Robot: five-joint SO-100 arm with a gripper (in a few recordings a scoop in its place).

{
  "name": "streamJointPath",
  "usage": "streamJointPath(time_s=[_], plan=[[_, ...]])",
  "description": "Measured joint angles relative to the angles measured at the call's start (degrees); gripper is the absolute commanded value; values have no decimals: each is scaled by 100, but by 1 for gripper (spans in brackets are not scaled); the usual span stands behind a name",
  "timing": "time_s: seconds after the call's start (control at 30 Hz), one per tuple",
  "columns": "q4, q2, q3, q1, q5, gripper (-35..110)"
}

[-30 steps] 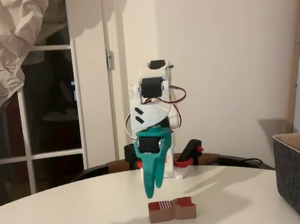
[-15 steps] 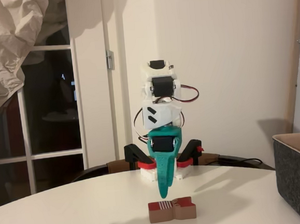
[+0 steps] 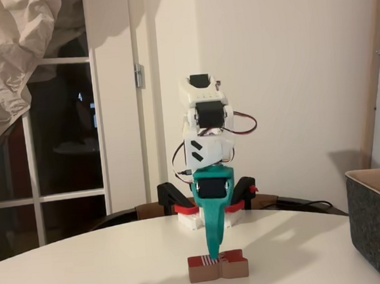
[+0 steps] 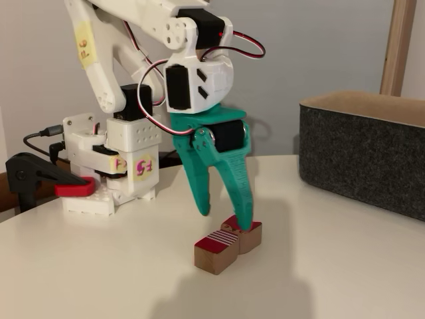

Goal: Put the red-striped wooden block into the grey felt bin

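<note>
Gripper lowering onto the block for the grasp

In a fixed view the teal gripper (image 3: pixel 215 253) hangs directly above the red-striped wooden block (image 3: pixel 218 266). In another, gripper (image 4: pixel 226 216) spread, one finger (image 4: pixel 244 219) touching the block (image 4: pixel 226 244); centre both fingers astride before pinching. Grey felt bin (image 4: pixel 362 156) well right.

Gripper down on the block

The teal gripper (image 3: pixel 215 255) pointed straight down, its tip meeting the top of the red-striped wooden block (image 3: pixel 218 267) lying on the white bench (image 3: pixel 88 275). The grey felt bin (image 3: pixel 378 222) stood well apart at the right edge.
</note>
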Motion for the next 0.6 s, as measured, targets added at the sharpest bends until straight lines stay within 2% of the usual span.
streamJointPath(time_s=[0.6], plan=[[-545, -765, 0, 141, -149, 30]])
